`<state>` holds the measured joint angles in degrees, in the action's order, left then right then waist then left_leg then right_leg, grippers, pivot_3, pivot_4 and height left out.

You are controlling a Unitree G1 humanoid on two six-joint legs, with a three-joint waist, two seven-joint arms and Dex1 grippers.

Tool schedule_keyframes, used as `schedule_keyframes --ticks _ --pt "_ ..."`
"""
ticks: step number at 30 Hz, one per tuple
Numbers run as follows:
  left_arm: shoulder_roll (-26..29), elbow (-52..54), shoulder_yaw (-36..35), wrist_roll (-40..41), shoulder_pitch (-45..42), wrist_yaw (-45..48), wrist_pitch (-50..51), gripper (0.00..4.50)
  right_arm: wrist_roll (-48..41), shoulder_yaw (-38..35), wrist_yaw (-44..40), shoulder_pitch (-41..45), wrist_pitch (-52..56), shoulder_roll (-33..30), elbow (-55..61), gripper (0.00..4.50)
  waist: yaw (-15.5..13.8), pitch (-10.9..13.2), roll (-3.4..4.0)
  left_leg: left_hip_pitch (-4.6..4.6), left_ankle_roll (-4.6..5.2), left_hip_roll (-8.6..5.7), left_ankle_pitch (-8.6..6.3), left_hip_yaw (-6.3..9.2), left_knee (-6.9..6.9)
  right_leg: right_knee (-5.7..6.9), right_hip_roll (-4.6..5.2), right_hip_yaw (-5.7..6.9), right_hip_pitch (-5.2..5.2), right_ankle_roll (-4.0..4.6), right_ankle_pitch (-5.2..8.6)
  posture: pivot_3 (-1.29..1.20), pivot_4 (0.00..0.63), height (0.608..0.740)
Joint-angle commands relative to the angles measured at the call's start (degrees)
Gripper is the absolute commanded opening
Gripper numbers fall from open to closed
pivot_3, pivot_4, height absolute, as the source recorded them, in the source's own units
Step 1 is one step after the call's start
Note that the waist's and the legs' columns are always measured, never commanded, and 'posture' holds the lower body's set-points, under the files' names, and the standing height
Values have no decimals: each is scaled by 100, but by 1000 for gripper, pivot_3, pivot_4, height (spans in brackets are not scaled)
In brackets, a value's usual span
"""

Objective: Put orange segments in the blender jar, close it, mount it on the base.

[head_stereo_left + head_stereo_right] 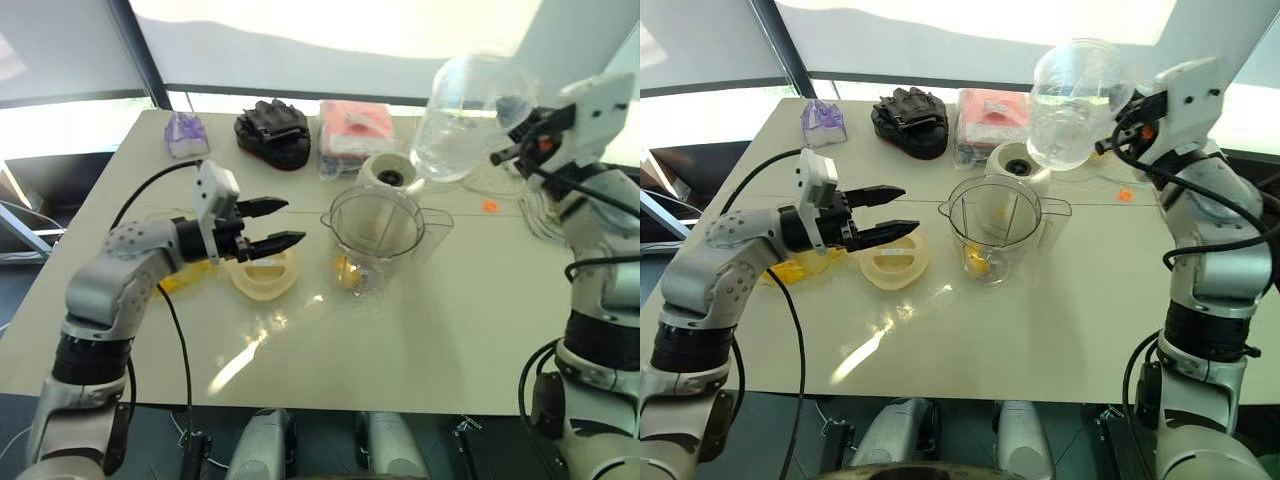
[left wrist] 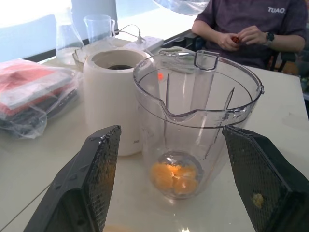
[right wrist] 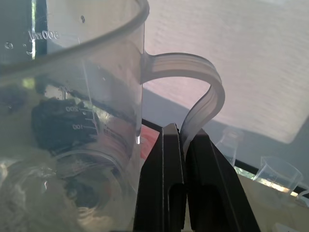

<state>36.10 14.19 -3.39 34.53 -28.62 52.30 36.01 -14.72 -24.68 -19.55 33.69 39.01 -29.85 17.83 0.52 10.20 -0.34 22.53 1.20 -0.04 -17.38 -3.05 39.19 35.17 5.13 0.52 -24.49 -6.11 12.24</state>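
- One large clear wide-mouthed blender jar [image 1: 375,235], mid-table.
- One cluster of glossy yellow-orange segments [image 2: 175,177] in its bottom; the pieces are too merged to count.
- One squat cream-white base [image 1: 389,173], just beyond the jar.
- One flat round cream lid [image 1: 264,271], left of the jar.
- One clear measuring jug [image 1: 1075,105], raised at the far right.
- One black glove [image 1: 272,132], far side.
- One bagged pink pack [image 1: 355,131], far side.
- Two black-fingered grippers [image 1: 272,224] [image 3: 182,159].

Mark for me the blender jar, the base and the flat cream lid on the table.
blender jar [image 1: 378,228]: left eye view, on its clear front wall.
base [image 2: 112,104]: left wrist view, on its cream side wall.
flat cream lid [image 1: 895,263]: right eye view, on its top face.
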Motion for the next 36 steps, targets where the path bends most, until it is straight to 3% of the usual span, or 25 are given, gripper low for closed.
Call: schedule_keyframes --ticks 1,9,13,22,30,36 --pt "98 210 -202 182 -150 14 31 3490 103 -694 650 -372 40 23 355 31 -23 0 0 1 0 -1 0 1 0 0 0 0 0 1 0 0 150 740" --pt "-154 196 43 -27 -90 -200 -197 3490 1087 -1120 1824 -1872 -1824 293 -599 31 23 0 0 -2 0 -8 0 -8 0 -2 -3 -6 1 1 1 0 150 740" --pt "-196 358 68 -44 61 -300 -186 3490 1022 -1265 2085 -2368 -2483 548 -1474 31 46 0 1 -5 0 -6 1 -8 0 0 -9 -9 2 1 1 0 150 740" --pt "-21 858 96 102 361 -359 8 3490 787 -1221 2432 -2227 -3399 706 -3099 31 72 -2 6 -15 -3 -1 4 -18 0 2 -14 -26 2 14 8 0 150 740" --pt "-113 1037 231 114 442 -494 111 3490 430 -1511 2988 -2089 -3540 768 -3746 31 19 -2 6 -13 -4 0 5 -16 0 0 -15 -26 3 14 9 0 150 740" --pt "-196 1066 314 97 458 -562 118 3490 538 -1211 2976 -2173 -3875 728 -4148 31 69 -2 6 -13 -3 -1 4 -18 0 -3 -15 -27 4 14 8 0 150 740"
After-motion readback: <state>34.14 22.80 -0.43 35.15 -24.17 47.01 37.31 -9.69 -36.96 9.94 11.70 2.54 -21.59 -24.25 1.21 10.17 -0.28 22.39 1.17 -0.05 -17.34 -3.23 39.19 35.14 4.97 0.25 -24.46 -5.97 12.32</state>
